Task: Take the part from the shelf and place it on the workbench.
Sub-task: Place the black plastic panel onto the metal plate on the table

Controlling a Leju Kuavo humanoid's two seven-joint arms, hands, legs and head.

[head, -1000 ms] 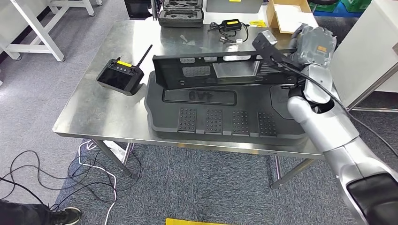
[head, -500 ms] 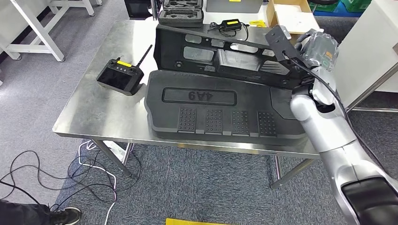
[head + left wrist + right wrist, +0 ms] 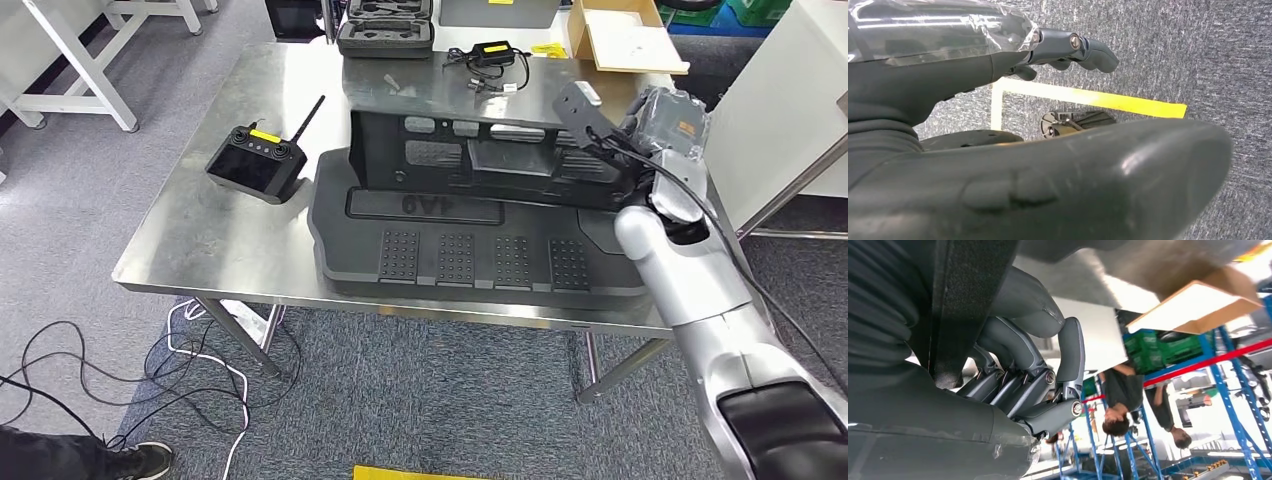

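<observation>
Head view: I see the right robot hand (image 3: 668,118) gripping the right end of the long black plastic frame part (image 3: 480,155), which stands on edge over the wide black studded moulded panel (image 3: 470,245) on the steel desk (image 3: 215,235). Black remote controller (image 3: 255,162) sits near the panel's left end. Left wrist view: left robot hand (image 3: 1068,47) hangs empty over carpet, fingers apart.

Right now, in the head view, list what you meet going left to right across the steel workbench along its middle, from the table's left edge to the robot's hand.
remote controller → black frame part, standing on the large black panel → right hand, gripping the frame's right end.
</observation>
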